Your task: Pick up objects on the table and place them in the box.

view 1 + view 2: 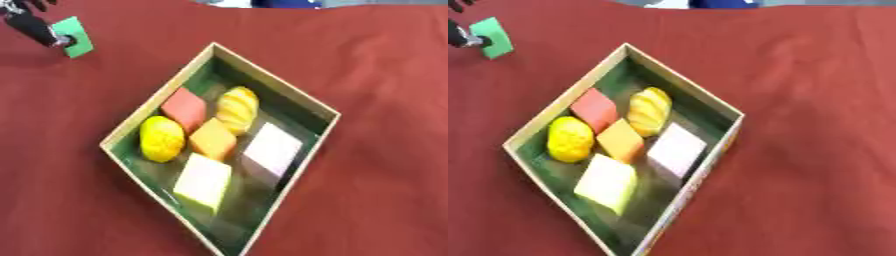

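No writing, label, brand, number or sign can be read anywhere. The walls of the box [271, 82] are seen plain on the inside, with a pattern printed on the outside. The faces of the blocks inside it, red [185, 108], orange [213, 138], pink [272, 148] and pale yellow [204, 181], are seen blank. The green block [75, 36] at the upper left is unmarked too, and nothing is written on the red table [385, 75].
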You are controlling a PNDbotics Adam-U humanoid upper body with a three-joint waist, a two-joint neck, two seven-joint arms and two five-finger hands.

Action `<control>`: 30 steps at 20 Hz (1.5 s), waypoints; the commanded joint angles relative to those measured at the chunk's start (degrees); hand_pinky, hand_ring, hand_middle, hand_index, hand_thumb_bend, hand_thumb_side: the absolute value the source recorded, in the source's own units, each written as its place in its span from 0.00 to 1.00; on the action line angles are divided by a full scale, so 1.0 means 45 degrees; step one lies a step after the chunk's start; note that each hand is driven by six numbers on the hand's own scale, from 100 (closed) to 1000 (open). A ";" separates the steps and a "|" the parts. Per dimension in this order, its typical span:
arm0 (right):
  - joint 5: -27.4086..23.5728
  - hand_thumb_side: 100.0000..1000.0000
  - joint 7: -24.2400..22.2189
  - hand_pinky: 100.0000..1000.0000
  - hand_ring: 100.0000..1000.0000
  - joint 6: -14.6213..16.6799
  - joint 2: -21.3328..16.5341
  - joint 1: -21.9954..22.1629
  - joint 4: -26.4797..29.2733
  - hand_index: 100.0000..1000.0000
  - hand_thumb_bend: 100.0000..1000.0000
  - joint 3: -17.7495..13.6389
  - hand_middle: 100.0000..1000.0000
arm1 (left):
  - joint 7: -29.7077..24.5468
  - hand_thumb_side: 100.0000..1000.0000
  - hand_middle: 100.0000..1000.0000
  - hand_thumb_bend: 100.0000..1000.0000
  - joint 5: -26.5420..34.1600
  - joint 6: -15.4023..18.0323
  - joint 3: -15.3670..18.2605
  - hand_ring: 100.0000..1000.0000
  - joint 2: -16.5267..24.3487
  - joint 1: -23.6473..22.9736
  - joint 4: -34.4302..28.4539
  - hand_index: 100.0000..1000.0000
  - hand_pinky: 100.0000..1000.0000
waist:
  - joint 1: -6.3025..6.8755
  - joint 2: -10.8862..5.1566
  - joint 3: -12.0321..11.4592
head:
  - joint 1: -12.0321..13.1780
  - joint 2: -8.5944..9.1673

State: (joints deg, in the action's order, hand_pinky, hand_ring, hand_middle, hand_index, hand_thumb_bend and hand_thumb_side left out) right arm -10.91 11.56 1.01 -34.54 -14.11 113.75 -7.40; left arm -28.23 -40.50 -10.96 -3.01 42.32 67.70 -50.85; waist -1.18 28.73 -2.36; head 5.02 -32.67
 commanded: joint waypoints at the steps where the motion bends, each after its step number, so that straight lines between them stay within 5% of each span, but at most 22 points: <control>1: 0.0069 0.63 -0.0018 0.79 0.82 0.0078 -0.0228 -0.0106 0.0188 0.77 0.00 -0.0073 0.64 | 0.0073 0.00 0.78 0.38 -0.0031 -0.0036 0.0265 0.81 0.0247 0.0358 0.0102 0.86 0.83 | -0.0015 -0.0219 0.0046 | 0.0150 0.0234; 4: 0.0069 0.64 -0.0006 0.79 0.82 0.0084 -0.0211 -0.0137 0.0188 0.77 0.00 -0.0056 0.64 | -0.0167 0.00 0.76 0.35 0.0059 -0.0004 0.0258 0.79 0.0167 0.0403 0.0254 0.86 0.81 | -0.0085 -0.0107 0.0088 | 0.0182 0.0269; 10: 0.0061 0.64 0.0035 0.79 0.81 0.0055 -0.0160 -0.0149 0.0188 0.77 0.00 -0.0039 0.64 | -0.0386 0.00 0.60 0.01 0.0311 0.0145 0.0313 0.66 0.0044 0.0442 0.0384 0.75 0.76 | -0.0170 0.0000 0.0122 | 0.0221 0.0254; 16: 0.0030 0.64 0.0029 0.79 0.81 0.0045 -0.0157 -0.0132 0.0188 0.77 0.00 -0.0036 0.64 | 0.0192 0.00 0.52 0.00 0.0295 0.0264 0.0312 0.58 0.0051 0.0504 0.0217 0.69 0.71 | -0.0131 -0.0102 0.0078 | 0.0183 0.0177; 19: 0.0013 0.64 0.0009 0.79 0.81 0.0041 -0.0155 -0.0120 0.0188 0.77 0.00 -0.0041 0.64 | 0.0392 0.00 0.64 0.29 0.0183 0.0300 0.0249 0.67 0.0054 0.0518 0.0182 0.79 0.76 | -0.0122 -0.0149 0.0091 | 0.0181 0.0173; 21: 0.0019 0.64 0.0027 0.79 0.81 0.0049 -0.0153 -0.0068 0.0188 0.77 0.00 -0.0066 0.64 | 0.0335 0.00 0.74 0.39 -0.0003 0.0369 0.0179 0.76 0.0074 0.0571 0.0076 0.86 0.80 | -0.0128 -0.0177 0.0075 | 0.0168 0.0154; 25: 0.0056 0.64 0.0046 0.79 0.81 0.0039 -0.0152 0.0023 0.0188 0.77 0.00 -0.0083 0.64 | -0.0067 0.00 0.78 0.51 -0.0545 0.0380 0.0115 0.80 0.0122 0.0780 -0.0181 0.88 0.84 | -0.0146 -0.0199 -0.0031 | 0.0141 0.0070; 30: 0.0082 0.65 0.0049 0.79 0.81 0.0016 -0.0140 0.0054 0.0188 0.77 0.00 -0.0076 0.64 | -0.0318 0.00 0.79 0.53 -0.1064 0.0171 0.0234 0.81 0.0180 0.0865 -0.0341 0.88 0.84 | -0.0142 -0.0158 -0.0109 | 0.0137 0.0065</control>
State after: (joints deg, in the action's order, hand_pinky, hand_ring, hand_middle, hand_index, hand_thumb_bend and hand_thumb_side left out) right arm -10.76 11.62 0.99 -34.36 -13.61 113.75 -7.08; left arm -29.32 -44.73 -10.02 -2.55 41.31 70.19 -51.27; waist -1.89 29.68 -2.80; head 5.71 -32.29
